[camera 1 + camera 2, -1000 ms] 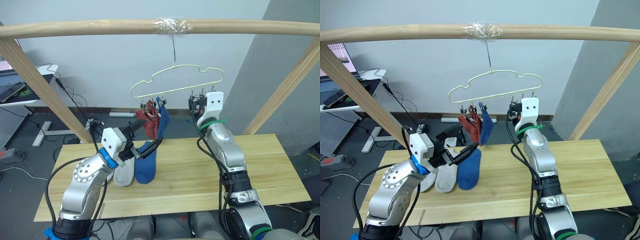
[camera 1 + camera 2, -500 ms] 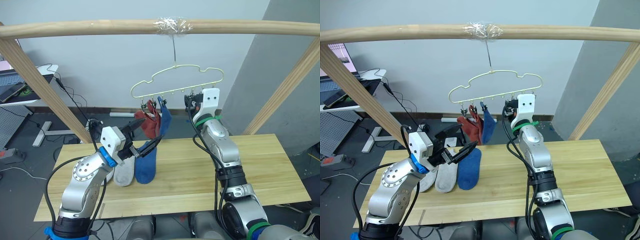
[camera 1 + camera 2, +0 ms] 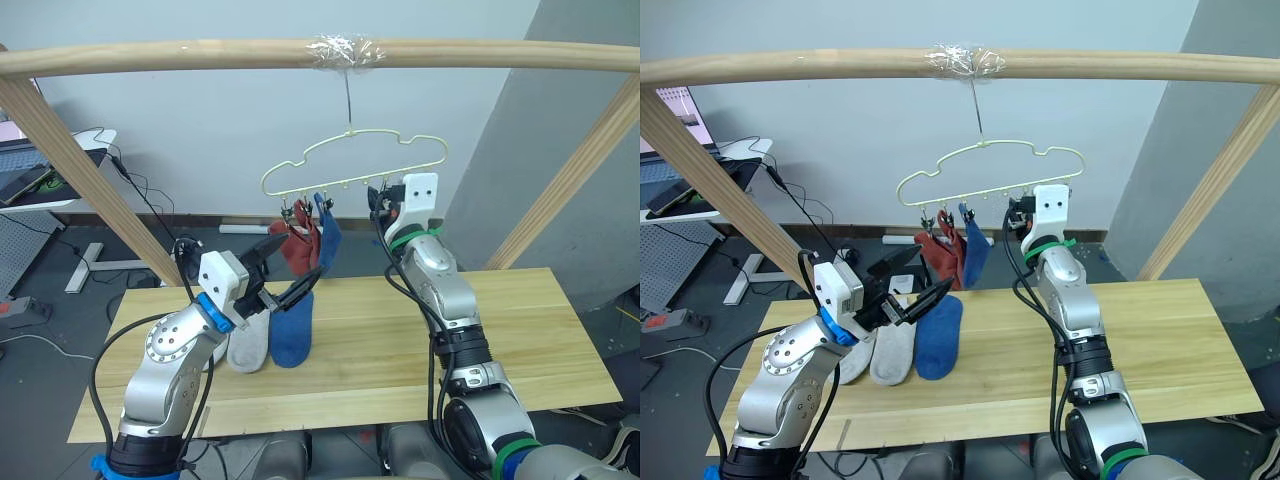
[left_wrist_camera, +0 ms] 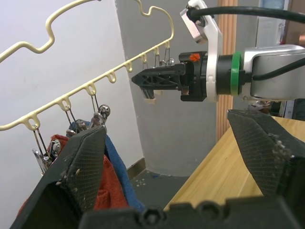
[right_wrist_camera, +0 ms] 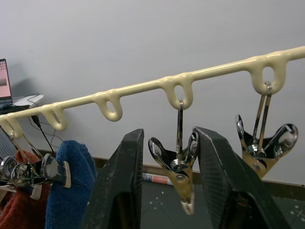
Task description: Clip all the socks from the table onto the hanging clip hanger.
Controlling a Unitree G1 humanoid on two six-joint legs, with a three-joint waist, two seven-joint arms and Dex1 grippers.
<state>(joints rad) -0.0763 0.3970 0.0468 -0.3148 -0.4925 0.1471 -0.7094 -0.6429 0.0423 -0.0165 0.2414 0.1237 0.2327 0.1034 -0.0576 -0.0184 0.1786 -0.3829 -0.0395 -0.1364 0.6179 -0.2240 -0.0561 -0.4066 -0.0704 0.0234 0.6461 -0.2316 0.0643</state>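
1. Right wrist view shows the right gripper (image 5: 164,191) raised to the clip hanger (image 5: 157,86), its two black fingers (image 5: 119,191) standing apart on either side of a free metal clip (image 5: 180,174). They straddle the clip without pressing it, so I judge the step in hand is squeezing that clip open.
2. Left gripper (image 3: 290,270) hovers above the table (image 3: 400,340), fingers spread wide and holding nothing, at about 8 o'clock from the hanger.
3. Three socks already hang at the hanger's left end: two rust red socks (image 3: 297,250) and a blue sock (image 3: 328,240), clipped close together.
4. Three socks lie on the table below the left gripper: a blue sock on the table (image 3: 290,335), a grey sock (image 3: 250,345) touching it at 9 o'clock, and a second grey one mostly hidden behind the arm.
5. To do the step well, centre the clip's two looped handles between the right pads before closing; the clip hangs from a thin wire loop and will likely swing or twist if one finger touches first.
6. Close slowly and squarely, so the clip opens without turning sideways.
7. The hanger dangles from a hook on the wooden pole (image 3: 200,55), so pushing will probably sway the whole bar; keep the right arm steady.
8. The left gripper needs a sock next; the blue one on the table is nearest. Pinch it near the cuff so the edge can feed upward into the opened clip.
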